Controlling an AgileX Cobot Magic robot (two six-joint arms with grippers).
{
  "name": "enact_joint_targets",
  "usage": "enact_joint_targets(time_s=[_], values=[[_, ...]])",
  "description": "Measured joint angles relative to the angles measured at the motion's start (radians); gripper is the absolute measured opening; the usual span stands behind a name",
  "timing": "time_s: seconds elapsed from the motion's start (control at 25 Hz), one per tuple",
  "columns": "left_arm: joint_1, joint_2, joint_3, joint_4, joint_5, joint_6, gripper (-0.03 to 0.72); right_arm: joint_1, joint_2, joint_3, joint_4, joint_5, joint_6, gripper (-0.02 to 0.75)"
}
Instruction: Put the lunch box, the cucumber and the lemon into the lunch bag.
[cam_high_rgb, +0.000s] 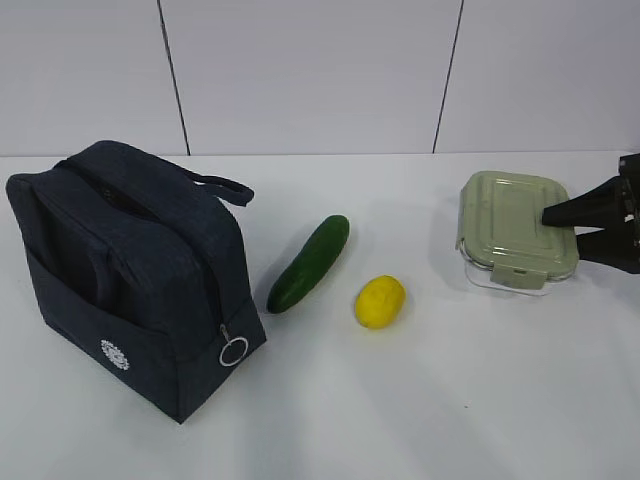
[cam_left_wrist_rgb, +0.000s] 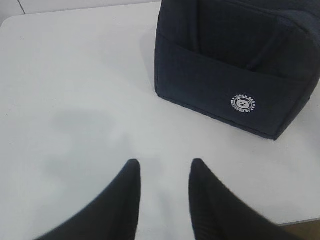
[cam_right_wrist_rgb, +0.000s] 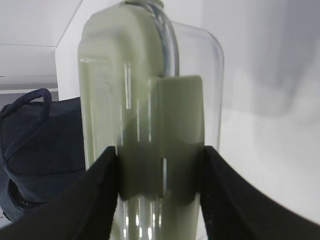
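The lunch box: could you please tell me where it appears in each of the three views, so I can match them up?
Exterior view: the lunch box sits at the right, the right gripper closed on its right end.
Left wrist view: not in it.
Right wrist view: it fills the centre, clamped between the dark fingers.
Shared landmark: the lunch bag, far left in the exterior view, upper right in the left wrist view, lower left in the right wrist view.

At the bottom centre of the frame, the left gripper (cam_left_wrist_rgb: 165, 172) hangs over the bare white table (cam_left_wrist_rgb: 75, 100), its two dark fingers (cam_left_wrist_rgb: 125, 200) apart with nothing between them. In the upper right stands the dark navy lunch bag (cam_left_wrist_rgb: 225, 55), well apart from the gripper, its round white emblem (cam_left_wrist_rgb: 243, 104) on the front pocket.
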Motion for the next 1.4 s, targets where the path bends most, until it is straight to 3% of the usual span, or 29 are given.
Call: enact_joint_targets(time_s=[0.92,1.08,1.2,1.4], values=[[0.000,0.000,0.000,0.000,-0.002,0.000,0.241,0.000,0.000,0.000,-0.009,0.002,0.000,0.361],[0.000,0.029,-0.023,0.000,-0.075,0.000,0.260,0.000,0.000,0.000,-0.016,0.002,0.000,0.361],[0.000,0.116,-0.027,-0.035,-0.137,0.000,0.320,0.000,0.000,0.000,-0.018,0.002,0.000,0.361],[0.000,0.325,-0.027,-0.225,-0.257,0.000,0.395,0.000,0.000,0.000,-0.018,0.002,0.000,0.361]])
